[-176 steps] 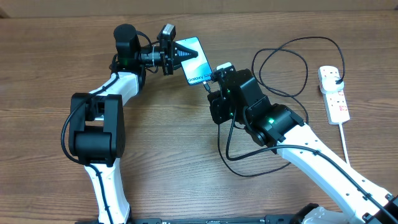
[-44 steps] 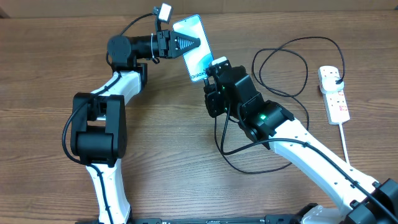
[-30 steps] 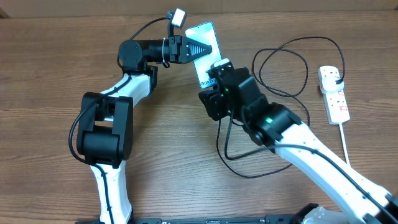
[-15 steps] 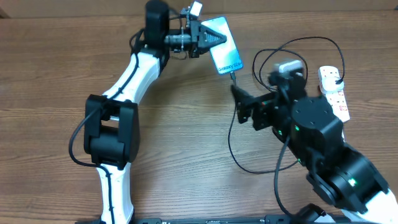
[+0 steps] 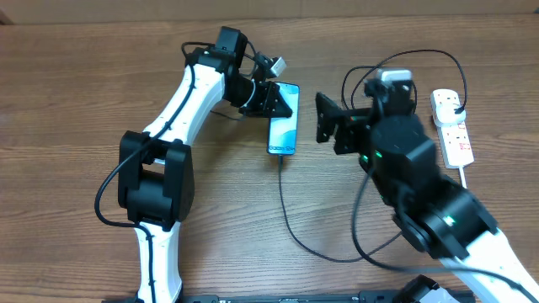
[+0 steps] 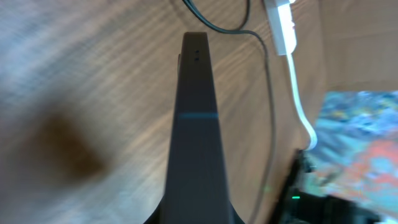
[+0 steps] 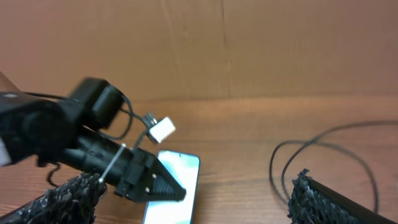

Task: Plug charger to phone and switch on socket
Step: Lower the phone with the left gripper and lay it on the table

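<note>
The phone (image 5: 285,124), light-blue screen up, is at the table's middle with my left gripper (image 5: 276,101) shut on its far end. In the left wrist view it shows edge-on as a dark slab (image 6: 198,137). The charger (image 5: 286,210), a thin black cable, runs from the phone's near end, loops across the table and reaches a white plug (image 5: 456,103) in the socket (image 5: 453,135) at the right. My right gripper (image 5: 327,122) stands wide open just right of the phone, holding nothing. In the right wrist view its fingers (image 7: 68,199) flank the phone (image 7: 180,168).
The socket's thick white cord (image 5: 468,189) trails toward the front right edge. A cable loop (image 5: 396,71) lies behind my right arm. A cardboard wall (image 7: 199,43) stands along the table's back edge. The white cord (image 6: 297,99) also crosses the left wrist view.
My left arm swung the phone right and down toward the table's middle. My right gripper opened, let go of the cable's tip and drew back to the right, with the cable left at the phone.
</note>
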Tool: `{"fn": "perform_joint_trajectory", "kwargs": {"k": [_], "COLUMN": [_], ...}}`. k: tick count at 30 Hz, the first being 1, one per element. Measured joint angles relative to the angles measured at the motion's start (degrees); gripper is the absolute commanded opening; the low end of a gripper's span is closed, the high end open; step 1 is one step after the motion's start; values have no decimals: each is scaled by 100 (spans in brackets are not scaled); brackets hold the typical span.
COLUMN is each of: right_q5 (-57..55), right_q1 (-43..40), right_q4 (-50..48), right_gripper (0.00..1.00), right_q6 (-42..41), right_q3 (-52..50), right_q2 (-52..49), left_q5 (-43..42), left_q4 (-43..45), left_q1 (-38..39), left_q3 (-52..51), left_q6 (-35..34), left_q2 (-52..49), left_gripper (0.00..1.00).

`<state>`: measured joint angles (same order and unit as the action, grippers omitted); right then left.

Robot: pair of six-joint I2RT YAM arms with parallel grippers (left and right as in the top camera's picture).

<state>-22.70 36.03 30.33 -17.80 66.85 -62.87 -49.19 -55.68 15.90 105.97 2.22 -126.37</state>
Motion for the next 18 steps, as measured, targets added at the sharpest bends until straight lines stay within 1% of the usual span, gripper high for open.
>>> {"fn": "perform_joint_trajectory", "kwargs": {"k": [3,8,13,18], "right_q5": [-9,-2,31,236], "right_q1": [0,-39,-304,-634], "right_q4": [-28,-26,-4,94], "right_gripper": [100,100,100,100], "right_q6": [-323,-807,-1156,-1305], "right_q3": [0,0,0,0], "right_q2": [-354,-645,-640,-640], "left_q5": [125,168,26,-85], "left_q4": [149,254,199,-153], "left_q1": [-66,-122,-122,-122], "left_q3": [-9,-11,-13,-59], "left_q6": [291,330,48,-280], "left_q2": [-2,-127,-656,-1119], "left_gripper": [4,4,4,4]}}
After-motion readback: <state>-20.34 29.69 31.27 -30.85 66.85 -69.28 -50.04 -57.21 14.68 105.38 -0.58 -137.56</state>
